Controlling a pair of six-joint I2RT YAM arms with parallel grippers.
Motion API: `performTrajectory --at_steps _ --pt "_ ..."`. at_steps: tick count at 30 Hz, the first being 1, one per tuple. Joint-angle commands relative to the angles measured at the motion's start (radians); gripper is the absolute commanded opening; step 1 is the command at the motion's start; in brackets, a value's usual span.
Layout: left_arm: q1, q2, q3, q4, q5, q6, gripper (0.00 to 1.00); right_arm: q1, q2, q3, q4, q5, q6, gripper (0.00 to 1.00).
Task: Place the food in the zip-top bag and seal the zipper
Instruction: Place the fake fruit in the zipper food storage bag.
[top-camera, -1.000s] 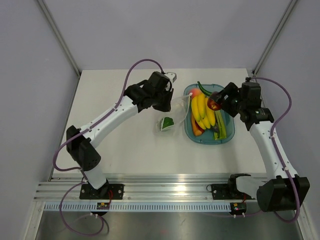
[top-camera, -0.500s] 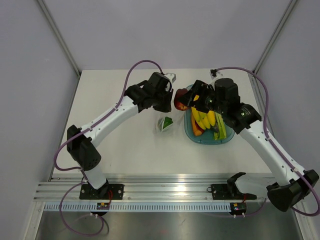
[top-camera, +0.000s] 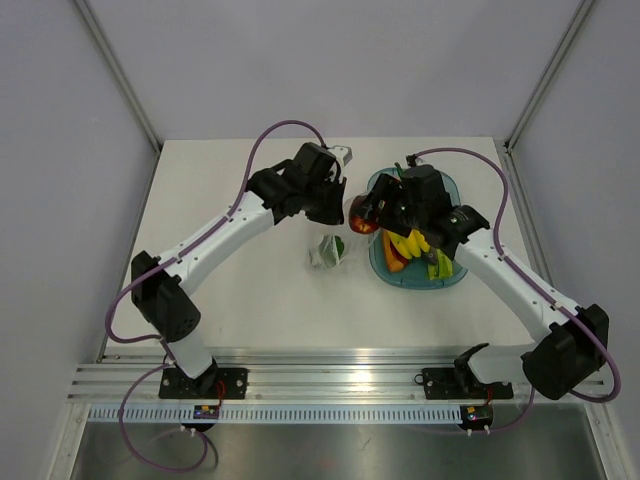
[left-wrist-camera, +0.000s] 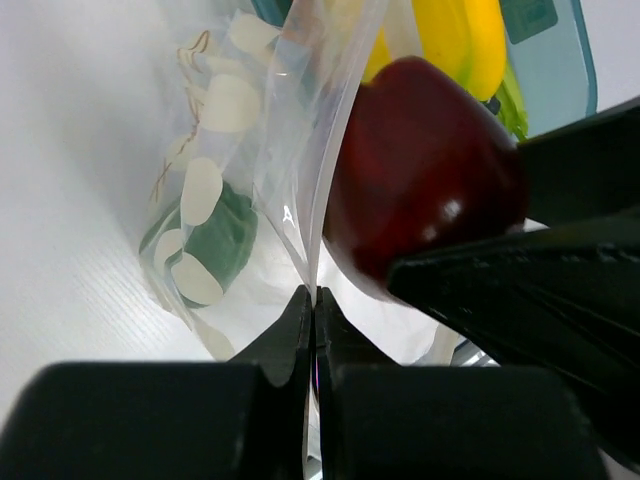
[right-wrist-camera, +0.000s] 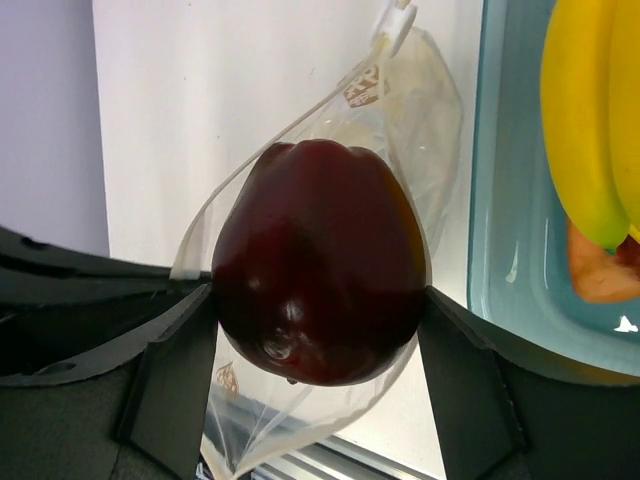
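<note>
Over zip-top bag (left-wrist-camera: 205, 110) mouth, R gripper (right-wrist-camera: 316, 335) clamps dark red apple (right-wrist-camera: 318, 262), L gripper (left-wrist-camera: 312, 302) pinches its edge holding it open; green fruit (left-wrist-camera: 228, 232) already inside, bananas (right-wrist-camera: 590, 120) + rest left in tray (right-wrist-camera: 500, 200), apple not dropped, sealing not done.

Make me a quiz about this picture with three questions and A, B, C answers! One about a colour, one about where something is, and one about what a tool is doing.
1. What colour is the tray?
A) pink
B) teal
C) black

2. Where is the dark red apple?
A) lying in the tray
B) in the right tool, at the mouth of the zip-top bag
C) on the floor

3. How is the left tool?
A) wide open
B) holding a spoon
C) shut on the bag's edge

Answers:
1 B, its rim and floor look blue-green.
2 B, the right tool squeezes the apple on both sides, next to the open bag.
3 C, it pinches the clear plastic with no gap.
</note>
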Motion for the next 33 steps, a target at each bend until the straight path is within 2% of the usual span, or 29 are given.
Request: performTrajectory --at_steps 1,5,7,8,9,13,21,27,30,33 --pt "0.005 -0.057 0.02 0.036 0.069 0.018 0.0 0.006 0.042 0.029 0.018 0.052 -0.002 0.36" --pt "0.005 -0.062 0.023 0.041 0.108 0.016 0.0 0.005 0.117 0.104 -0.018 0.078 -0.01 0.38" --pt "0.005 -0.066 0.022 0.045 0.117 0.015 0.0 0.005 0.16 0.15 -0.036 0.09 -0.019 0.48" --pt "0.005 -0.071 0.02 0.047 0.123 0.016 0.0 0.005 0.174 0.167 -0.042 0.094 -0.022 0.57" --pt "0.006 -0.071 0.018 0.045 0.122 0.016 0.0 0.005 0.194 0.201 -0.053 0.095 -0.028 0.73" --pt "0.018 -0.071 0.009 0.05 0.143 0.013 0.0 0.005 0.19 0.227 -0.053 0.072 -0.032 0.88" --pt "0.091 -0.089 -0.054 0.113 0.287 -0.044 0.0 0.003 0.087 0.187 -0.1 0.066 -0.073 0.89" --pt "0.098 -0.088 -0.054 0.137 0.318 -0.062 0.0 0.005 0.137 0.199 -0.124 0.038 -0.085 0.99" --pt "0.098 -0.089 -0.058 0.136 0.316 -0.061 0.0 0.005 0.15 0.206 -0.119 0.037 -0.084 0.99" --pt "0.101 -0.092 -0.064 0.136 0.316 -0.059 0.0 0.005 0.11 0.186 -0.096 0.049 -0.076 0.9"
